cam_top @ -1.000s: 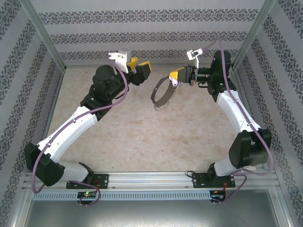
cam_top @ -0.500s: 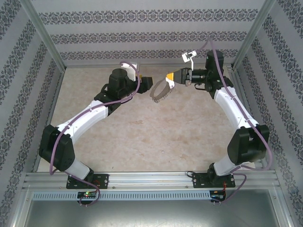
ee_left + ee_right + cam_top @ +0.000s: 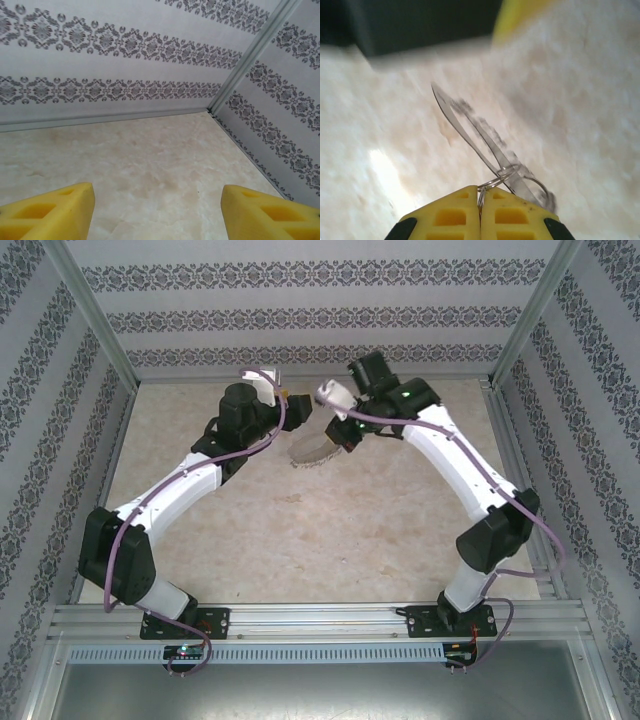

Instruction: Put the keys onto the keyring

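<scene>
One keyring [image 3: 312,452] in play: a thin grey hoop with small wire loops along its rim. It hangs from the right gripper [image 3: 345,432] over the far-middle of the marbled table [image 3: 330,540]. Can't tell whether its low edge touches the table.

Right wrist view: the keyring [image 3: 470,135] is nearly edge-on and blurred, running up-left from the fingertips. The right gripper [image 3: 480,202] has its yellow fingers [image 3: 450,217] pressed together, pinching a small wire ring [image 3: 495,176] at the rim.

The left gripper [image 3: 298,407] sits just beside the keyring on its far-left side, not touching it.

Left wrist view: the left gripper [image 3: 157,215] has its fingers [image 3: 55,212] spread wide with bare table between them and the patterned wall [image 3: 125,45] ahead.

Both arms reach toward the far-middle, wrists close together.
</scene>
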